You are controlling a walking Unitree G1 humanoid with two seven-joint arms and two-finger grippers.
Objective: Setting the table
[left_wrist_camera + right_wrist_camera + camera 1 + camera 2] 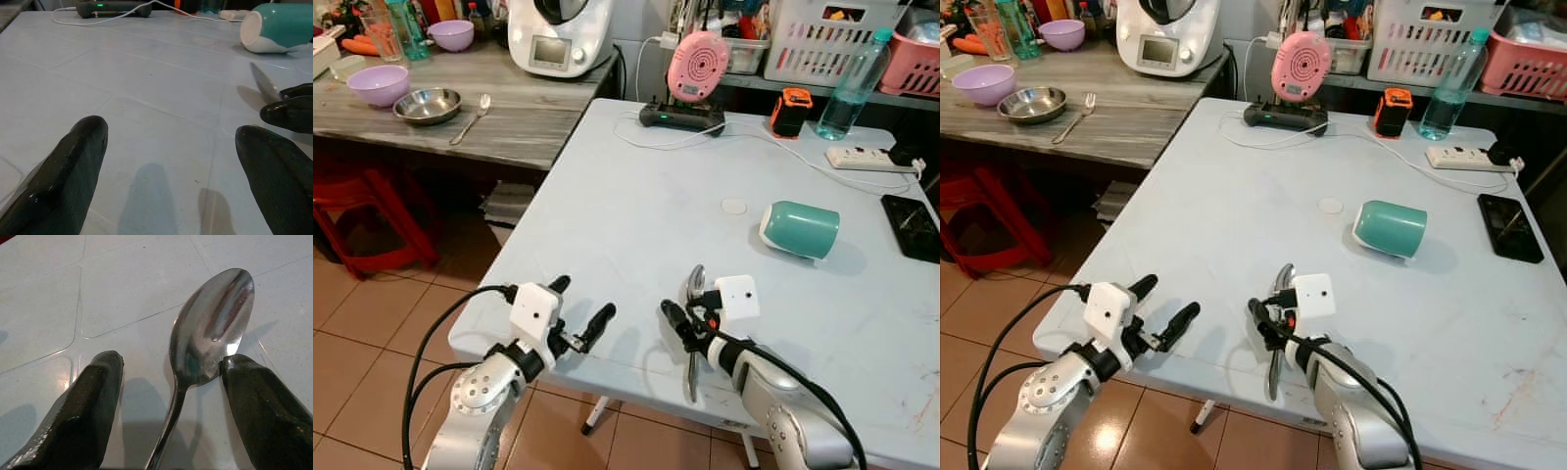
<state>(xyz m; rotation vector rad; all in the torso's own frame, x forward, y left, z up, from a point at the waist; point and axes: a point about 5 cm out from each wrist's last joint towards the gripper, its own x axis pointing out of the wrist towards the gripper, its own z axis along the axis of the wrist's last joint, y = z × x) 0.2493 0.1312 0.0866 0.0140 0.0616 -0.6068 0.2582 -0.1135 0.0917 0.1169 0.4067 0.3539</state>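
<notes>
White plastic tabletop, smooth with faint moulded panel lines. Teal cup on its side, white base toward robot's left. Left gripper over near edge, fingers spread wide, holding nothing. Right gripper low at near edge, fingers apart either side of spoon, not clamped. Spoon shiny metal, tipped up on its side, long axis running away from robot, bowl at far end; handle partly hidden under right gripper.
</notes>
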